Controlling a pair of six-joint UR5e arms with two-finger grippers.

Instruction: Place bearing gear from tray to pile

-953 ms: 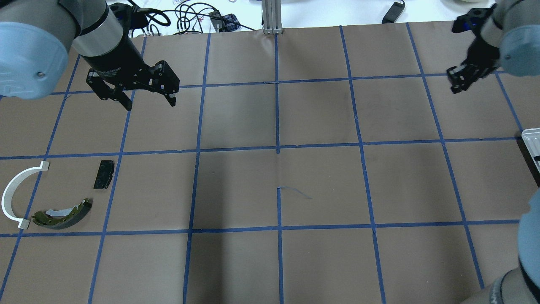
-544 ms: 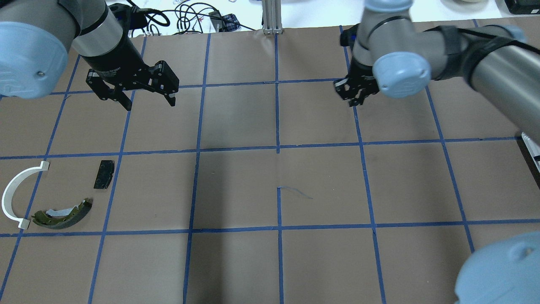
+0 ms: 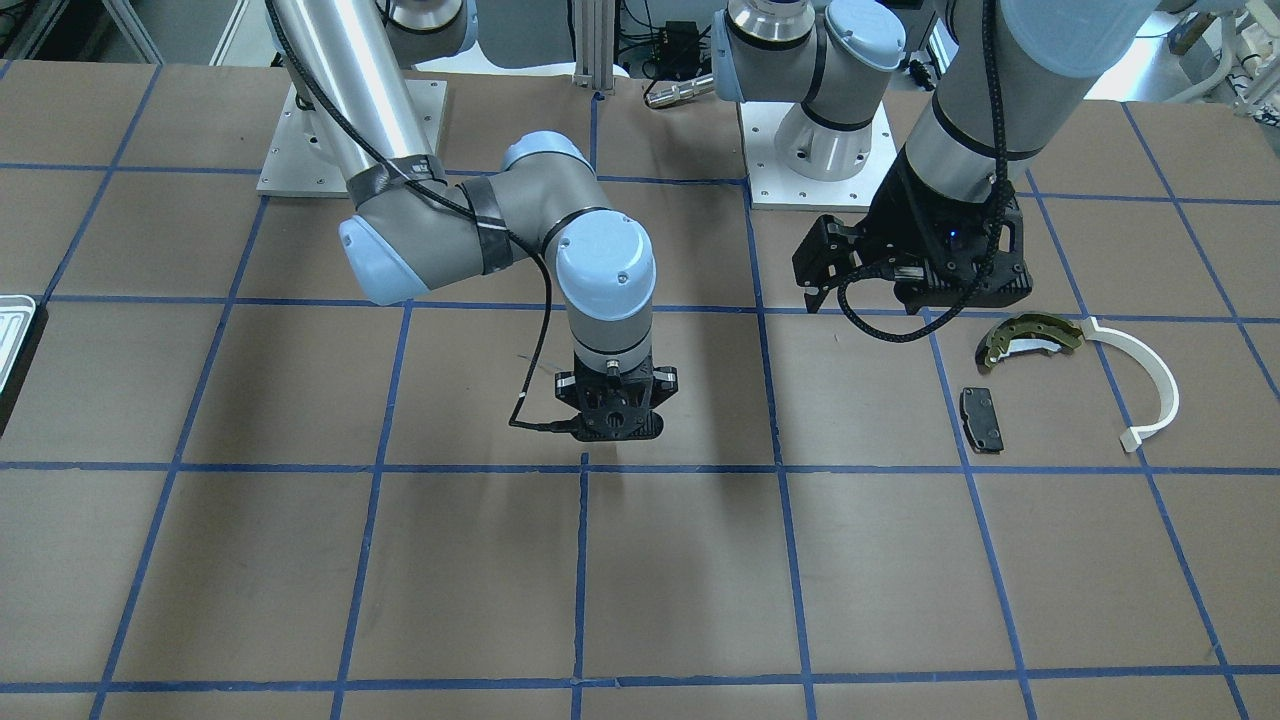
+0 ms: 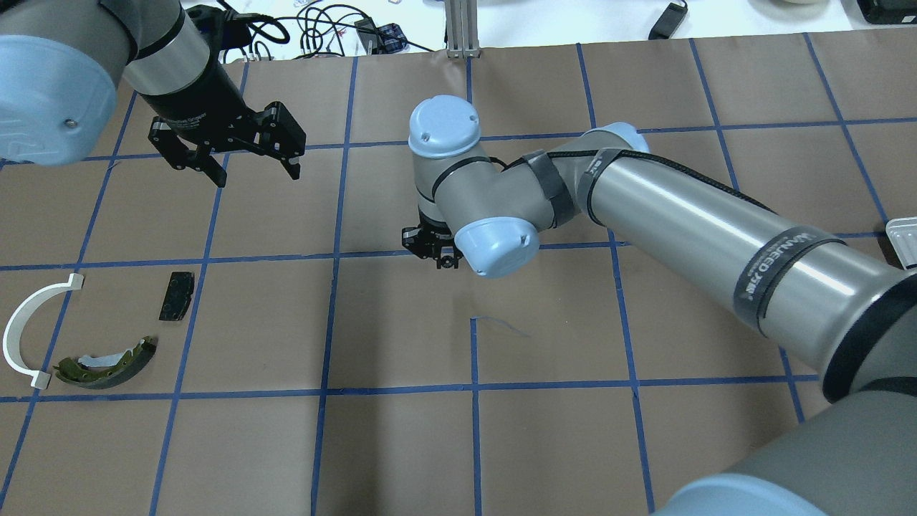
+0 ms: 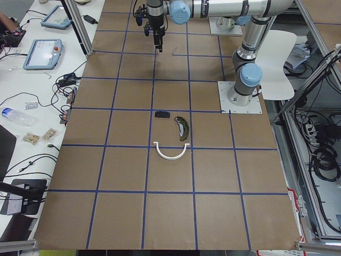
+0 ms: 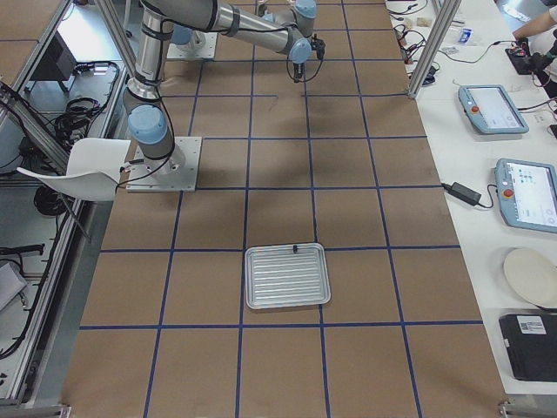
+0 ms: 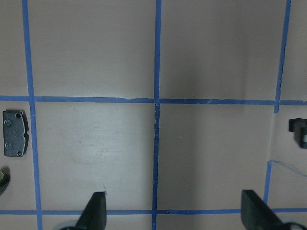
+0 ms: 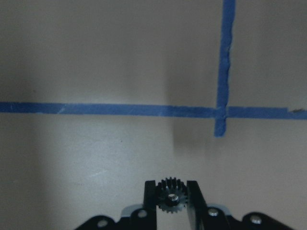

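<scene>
My right gripper (image 8: 171, 201) is shut on a small black bearing gear (image 8: 171, 194) and holds it above the brown table near its middle; it also shows in the overhead view (image 4: 437, 256) and the front view (image 3: 612, 425). My left gripper (image 4: 252, 170) is open and empty, hovering at the far left; its fingertips (image 7: 97, 207) show in the left wrist view. The pile lies at the near left: an olive brake shoe (image 4: 107, 365), a white plastic arc (image 4: 27, 330) and a black brake pad (image 4: 176, 295). The silvery ribbed tray (image 6: 287, 276) stands off to the right, its corner at the overhead view's edge (image 4: 903, 240).
The table is brown paper with a blue tape grid. The right arm's long silver link (image 4: 716, 236) stretches across the table's right half. Cables and a metal post (image 4: 462, 29) lie beyond the far edge. Tablets sit on a side table (image 6: 496, 109).
My right arm has swept from the far right edge across to the middle of the table, carrying the gear leftward. The left arm and the pile have not moved.
</scene>
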